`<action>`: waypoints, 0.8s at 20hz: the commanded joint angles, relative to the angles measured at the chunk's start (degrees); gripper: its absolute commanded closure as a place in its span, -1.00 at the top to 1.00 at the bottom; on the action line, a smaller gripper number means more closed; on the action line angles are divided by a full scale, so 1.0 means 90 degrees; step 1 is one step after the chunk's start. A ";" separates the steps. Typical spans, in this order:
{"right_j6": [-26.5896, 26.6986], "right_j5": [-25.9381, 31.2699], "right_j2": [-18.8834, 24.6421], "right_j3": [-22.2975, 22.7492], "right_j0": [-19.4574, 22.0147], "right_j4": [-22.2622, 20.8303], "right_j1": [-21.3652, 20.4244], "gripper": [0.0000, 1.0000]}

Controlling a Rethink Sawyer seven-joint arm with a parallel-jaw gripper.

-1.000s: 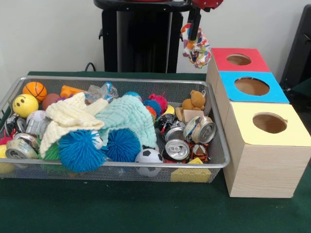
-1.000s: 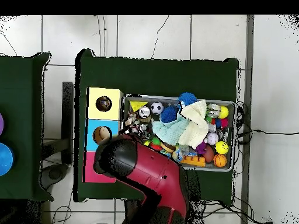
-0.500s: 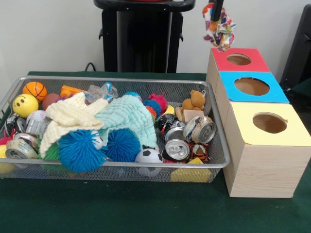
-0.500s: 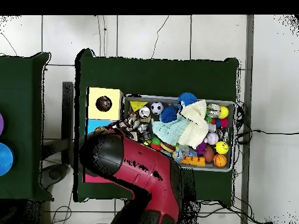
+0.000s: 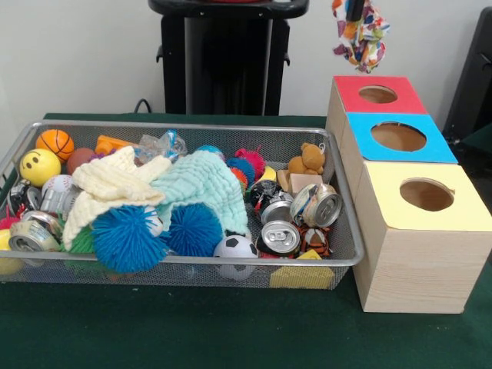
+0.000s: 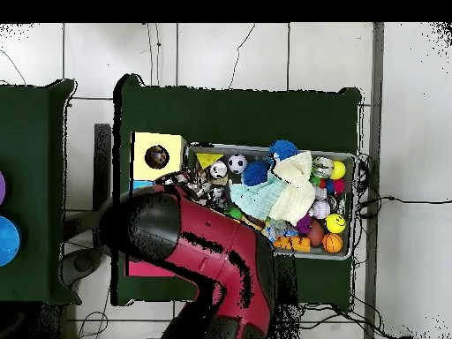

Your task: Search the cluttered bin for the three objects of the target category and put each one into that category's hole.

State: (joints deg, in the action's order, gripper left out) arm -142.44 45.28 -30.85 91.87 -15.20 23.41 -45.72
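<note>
Patchwork fabric in white, pink, blue and yellow, one of the three objects [image 5: 360,34], hangs from the gripper [image 5: 355,9] high above the bin's edge, beside the blue-faced box. The pincer is clamped on its top, with a dark fingertip showing against the fabric. The bundle dangles with its long axis vertical. The hole [image 5: 427,194] in the yellow-faced box lies one box nearer the front edge, so the carry runs frontward. The bin [image 5: 192,128] sits beside the boxes, right up against them.
</note>
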 commanded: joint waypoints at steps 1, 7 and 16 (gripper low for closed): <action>-0.1682 0.1101 0.0034 -0.0417 0.0067 0.0022 0.0100 -1.00; -0.1276 0.1001 0.0413 -0.0642 0.0357 0.0164 0.0272 -1.00; -0.1563 0.0967 0.0401 -0.1100 0.0244 0.0208 0.0669 -1.00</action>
State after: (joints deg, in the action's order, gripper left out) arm -142.44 48.14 -31.39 84.83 -13.66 24.31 -43.74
